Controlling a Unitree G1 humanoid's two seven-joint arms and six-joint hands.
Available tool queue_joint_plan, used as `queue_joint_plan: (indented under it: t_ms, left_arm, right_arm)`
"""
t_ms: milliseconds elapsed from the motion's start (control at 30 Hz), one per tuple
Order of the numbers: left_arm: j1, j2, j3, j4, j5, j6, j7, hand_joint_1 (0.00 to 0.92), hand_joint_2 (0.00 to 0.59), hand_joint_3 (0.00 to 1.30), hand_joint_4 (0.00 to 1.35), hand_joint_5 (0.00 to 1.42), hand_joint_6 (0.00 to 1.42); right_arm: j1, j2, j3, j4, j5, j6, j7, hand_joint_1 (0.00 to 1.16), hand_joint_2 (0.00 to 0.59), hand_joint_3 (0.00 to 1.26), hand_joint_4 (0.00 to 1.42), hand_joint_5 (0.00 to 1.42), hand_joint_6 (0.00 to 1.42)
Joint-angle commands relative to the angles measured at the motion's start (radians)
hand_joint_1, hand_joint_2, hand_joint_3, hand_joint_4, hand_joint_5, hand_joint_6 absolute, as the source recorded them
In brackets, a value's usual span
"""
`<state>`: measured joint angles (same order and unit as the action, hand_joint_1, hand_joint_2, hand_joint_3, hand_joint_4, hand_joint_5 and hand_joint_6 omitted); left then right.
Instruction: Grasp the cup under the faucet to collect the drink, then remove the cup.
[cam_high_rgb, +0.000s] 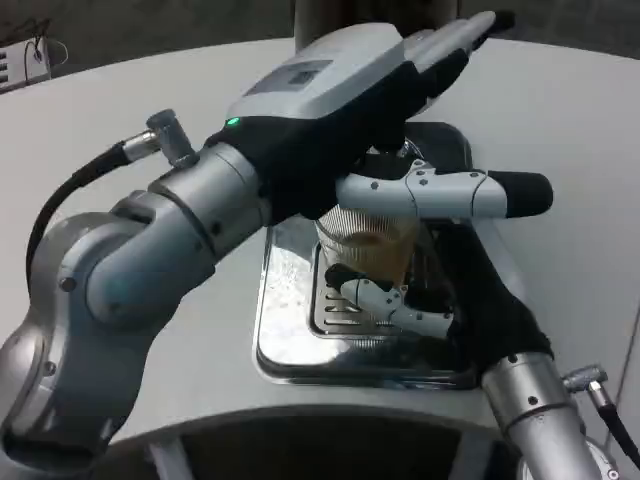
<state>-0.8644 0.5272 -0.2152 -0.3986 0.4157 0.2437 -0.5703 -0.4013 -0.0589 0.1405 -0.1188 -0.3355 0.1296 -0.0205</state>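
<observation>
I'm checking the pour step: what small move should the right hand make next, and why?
Probably close the right hand firmly on the ribbed cup: its fingers already reach the cup's base on the drip tray, and amber drink is inside.

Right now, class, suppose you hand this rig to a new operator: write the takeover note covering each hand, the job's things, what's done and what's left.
Left hand: raised above the cup, fingers extended, holding nothing visible.
Right hand: its fingers reach to the cup's lower side; a firm grip cannot be confirmed.
Cup: ribbed, clear, upright on the drip tray, amber drink inside.
Done: drink collected, at least partly.
Left: secure the grip, remove the cup.
</observation>
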Motion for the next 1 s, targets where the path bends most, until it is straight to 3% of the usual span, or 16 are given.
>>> queue_joint_plan:
  t_ms: [33, 367, 567, 1000]
  left_arm:
    - [0.01, 0.017, -0.031, 0.035, 0.021, 0.007, -0.045, 0.0, 0.0, 0.0, 0.0, 0.0, 0.09]
    - [0.008, 0.018, -0.032, 0.037, 0.029, 0.009, -0.063, 0.0, 0.0, 0.0, 0.0, 0.0, 0.09]
    - [0.03, 0.001, 0.0, 0.019, 0.02, 0.006, -0.024, 0.0, 0.0, 0.0, 0.0, 0.0, 0.12]
    - [0.117, -0.067, 0.107, -0.027, -0.063, -0.044, 0.098, 0.0, 0.015, 0.04, 0.0, 0.0, 0.17]
  right_arm:
    - [-0.01, 0.009, 0.009, 0.018, 0.003, -0.023, -0.012, 0.83, 0.213, 0.0, 0.01, 0.07, 0.11]
    - [-0.016, 0.028, 0.025, 0.048, -0.003, -0.032, -0.046, 0.83, 0.213, 0.0, 0.02, 0.08, 0.11]
    - [-0.009, 0.03, 0.018, 0.054, -0.01, -0.045, -0.078, 0.83, 0.213, 0.0, 0.03, 0.09, 0.11]
    - [0.047, -0.037, -0.047, -0.037, 0.017, -0.046, -0.055, 0.83, 0.213, 0.0, 0.03, 0.09, 0.11]
